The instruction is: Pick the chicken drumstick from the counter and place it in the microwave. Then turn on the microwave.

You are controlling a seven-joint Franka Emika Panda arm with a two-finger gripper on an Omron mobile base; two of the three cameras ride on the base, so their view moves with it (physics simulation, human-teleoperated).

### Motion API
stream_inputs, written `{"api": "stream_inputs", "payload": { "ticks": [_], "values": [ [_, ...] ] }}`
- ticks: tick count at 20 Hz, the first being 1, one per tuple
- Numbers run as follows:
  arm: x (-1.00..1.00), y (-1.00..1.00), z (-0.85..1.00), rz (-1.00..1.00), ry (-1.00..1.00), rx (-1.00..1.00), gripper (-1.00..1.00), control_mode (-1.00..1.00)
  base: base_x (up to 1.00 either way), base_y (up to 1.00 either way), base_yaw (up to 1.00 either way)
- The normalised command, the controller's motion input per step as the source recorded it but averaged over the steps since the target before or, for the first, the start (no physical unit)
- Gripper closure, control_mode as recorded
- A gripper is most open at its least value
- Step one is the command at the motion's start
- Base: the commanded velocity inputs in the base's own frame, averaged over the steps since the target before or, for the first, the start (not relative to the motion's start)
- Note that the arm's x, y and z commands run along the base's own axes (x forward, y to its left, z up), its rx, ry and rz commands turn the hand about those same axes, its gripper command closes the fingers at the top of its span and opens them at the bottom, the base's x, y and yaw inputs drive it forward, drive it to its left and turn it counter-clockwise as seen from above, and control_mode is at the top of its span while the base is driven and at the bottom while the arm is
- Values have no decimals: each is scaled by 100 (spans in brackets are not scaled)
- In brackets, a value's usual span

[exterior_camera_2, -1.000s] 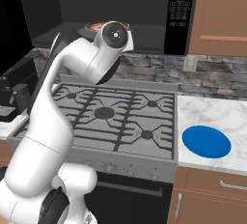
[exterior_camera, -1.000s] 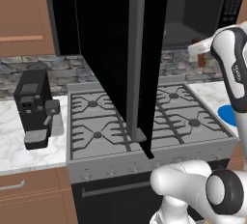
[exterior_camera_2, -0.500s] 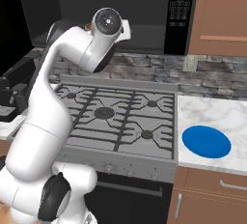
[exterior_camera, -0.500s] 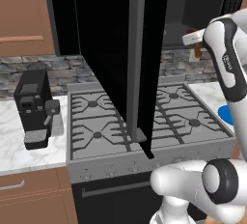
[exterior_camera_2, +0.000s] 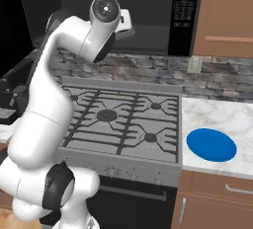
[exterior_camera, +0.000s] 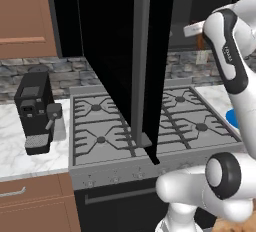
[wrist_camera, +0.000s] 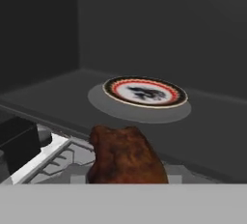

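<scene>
Grey interior of the microwave [wrist_camera: 144, 35], seen from the hand camera: its floor carries a round turntable on which sits a plate [wrist_camera: 145, 91] with a red-and-black rim. The chicken drumstick [wrist_camera: 126, 156], brown and glossy, hangs in the foreground at the cavity's threshold, short of the plate and apart from it. The gripper [wrist_camera: 126, 179] is closed on the drumstick; its tips are hidden behind the meat. The wide black microwave door [exterior_camera: 122, 61] stands swung out over the stove, with its long grey bar handle [exterior_camera: 141, 61] pointing down.

Step in hand, as judged: carrying the drumstick inward for placement. To do it well, the hand should advance level over the sill until the meat is above the plate, lower it until it rests, and only then part the jaws; a release at the threshold risks the drumstick rolling out onto the grates. The hand must then withdraw fully before the door is closed and the button panel [exterior_camera_2: 180, 6] at the right edge is pressed.

Surroundings: grey gas stove top [exterior_camera_2: 118, 124] with black grates directly below; white marble counter [exterior_camera_2: 217, 117] to the right, bearing a blue disc [exterior_camera_2: 211, 144]; a black coffee machine [exterior_camera: 35, 111] on the marble to the left; stone backsplash and brown wooden cabinets [exterior_camera: 25, 16] behind.
</scene>
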Motion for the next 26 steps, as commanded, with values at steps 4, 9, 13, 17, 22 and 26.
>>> {"api": "stream_inputs", "payload": {
  "ticks": [4, 9, 13, 17, 22, 26],
  "values": [
    [32, 18, 13, -2, 0, 0, 100, -100, 0, 0, 0],
    [33, 13, 15, -1, 0, 0, 100, -100, 0, 0, 0],
    [28, 2, 12, -1, 0, 0, 100, -100, 0, 0, 0],
    [27, 0, 9, -1, 0, 1, 100, -100, 0, 0, 0],
    [25, 5, 1, -1, 0, 5, 100, -100, 0, 0, 0],
    [22, 5, 0, -2, 0, 5, 100, -100, 0, 0, 0]
  ]
}}
